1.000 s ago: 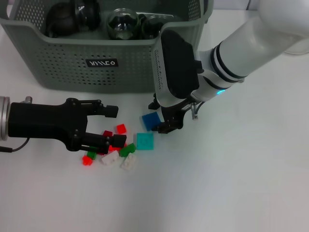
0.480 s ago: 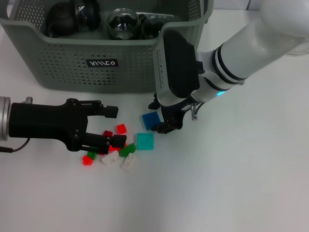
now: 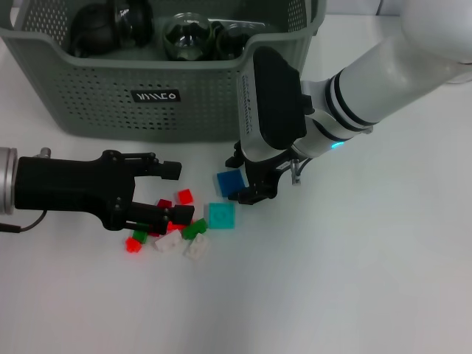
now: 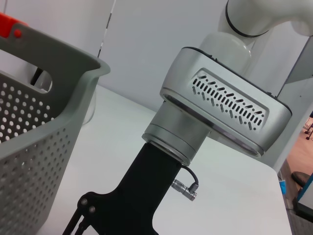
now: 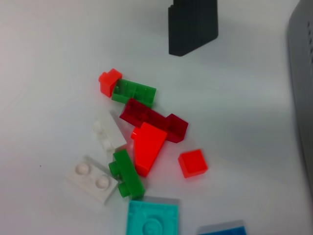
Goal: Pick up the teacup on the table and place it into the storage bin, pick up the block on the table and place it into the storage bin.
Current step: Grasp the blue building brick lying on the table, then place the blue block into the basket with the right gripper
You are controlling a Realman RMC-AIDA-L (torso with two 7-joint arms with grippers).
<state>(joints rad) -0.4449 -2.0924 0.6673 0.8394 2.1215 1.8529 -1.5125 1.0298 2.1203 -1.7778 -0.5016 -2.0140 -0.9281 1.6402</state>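
Observation:
The grey-green storage bin [image 3: 88,103] stands at the back and holds dark teacups [image 3: 92,26] and glassy cups [image 3: 186,37]. No teacup stands on the table. My right gripper [image 3: 242,181] is just in front of the bin's right end, low over the table, shut on a blue block [image 3: 230,182]. That block shows at the edge of the right wrist view [image 5: 220,228]. My left gripper [image 3: 177,192] is raised at the left, open, its fingers [image 3: 171,169] above a pile of small blocks [image 3: 173,228].
The pile holds red [image 5: 193,163], dark red [image 5: 151,120], green [image 5: 127,176] and white [image 5: 93,178] blocks. A teal block [image 3: 220,215] lies just in front of the blue one. The bin wall [image 4: 29,147] and my right wrist [image 4: 220,107] fill the left wrist view.
My right gripper and the blue block have stayed in place. The left gripper and the block pile have not moved.

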